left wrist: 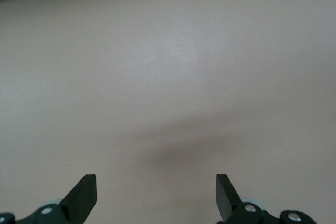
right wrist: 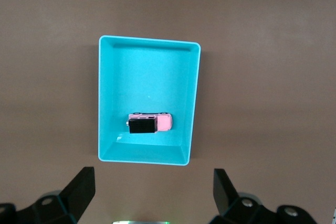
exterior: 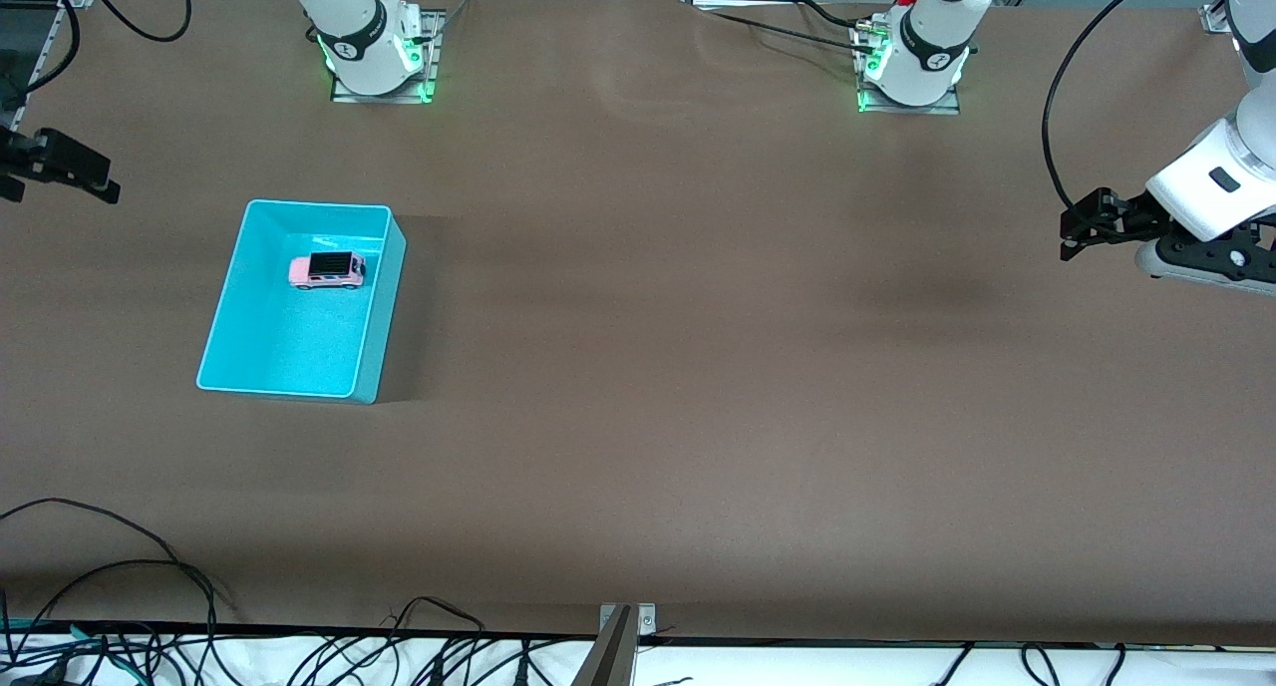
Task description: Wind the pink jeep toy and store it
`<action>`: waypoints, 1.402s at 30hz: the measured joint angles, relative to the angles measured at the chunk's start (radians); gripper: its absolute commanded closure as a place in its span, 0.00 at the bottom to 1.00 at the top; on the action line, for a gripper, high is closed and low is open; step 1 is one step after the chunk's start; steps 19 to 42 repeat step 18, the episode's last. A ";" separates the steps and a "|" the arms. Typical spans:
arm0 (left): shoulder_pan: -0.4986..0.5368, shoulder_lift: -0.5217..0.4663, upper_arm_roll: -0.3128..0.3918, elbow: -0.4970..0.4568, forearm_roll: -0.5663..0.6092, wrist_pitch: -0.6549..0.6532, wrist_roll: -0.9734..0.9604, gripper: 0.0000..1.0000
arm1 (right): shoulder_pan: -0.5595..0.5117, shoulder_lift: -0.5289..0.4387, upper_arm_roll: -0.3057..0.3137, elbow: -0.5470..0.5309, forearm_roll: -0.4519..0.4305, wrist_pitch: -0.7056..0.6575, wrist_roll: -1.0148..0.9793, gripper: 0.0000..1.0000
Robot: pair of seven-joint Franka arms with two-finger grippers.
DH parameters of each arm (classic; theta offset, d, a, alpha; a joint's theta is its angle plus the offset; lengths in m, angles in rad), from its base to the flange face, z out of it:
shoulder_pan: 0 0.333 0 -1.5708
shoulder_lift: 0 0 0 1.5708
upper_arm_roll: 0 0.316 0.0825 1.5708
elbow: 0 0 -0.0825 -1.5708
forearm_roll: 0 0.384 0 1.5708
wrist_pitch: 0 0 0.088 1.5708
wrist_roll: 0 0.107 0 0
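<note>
The pink jeep toy with its black roof lies inside the cyan bin, in the part of the bin farther from the front camera. It rests on the bin floor, apart from the walls. My right gripper hangs high above the table, open and empty, and looks straight down on the bin and the jeep. It is at the edge of the front view. My left gripper waits open and empty over bare table at the left arm's end. The left wrist view shows it over brown table only.
The bin stands toward the right arm's end. The right arm's base and the left arm's base stand along the table's back edge. My black right gripper juts in at the right arm's end. Cables lie along the front edge.
</note>
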 measured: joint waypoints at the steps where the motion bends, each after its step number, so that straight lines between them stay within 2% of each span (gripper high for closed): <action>1: 0.000 0.000 0.000 0.000 0.000 0.000 0.000 0.00 | 0.000 -0.009 0.000 -0.010 0.000 0.000 0.000 0.00; 11: 0.000 0.000 0.000 0.000 0.000 0.000 0.000 0.00 | 0.004 -0.031 0.003 -0.039 0.000 0.000 0.001 0.00; 42: 0.000 0.001 0.000 0.000 0.000 -0.001 0.000 0.00 | 0.004 -0.031 0.003 -0.041 0.000 0.004 0.001 0.00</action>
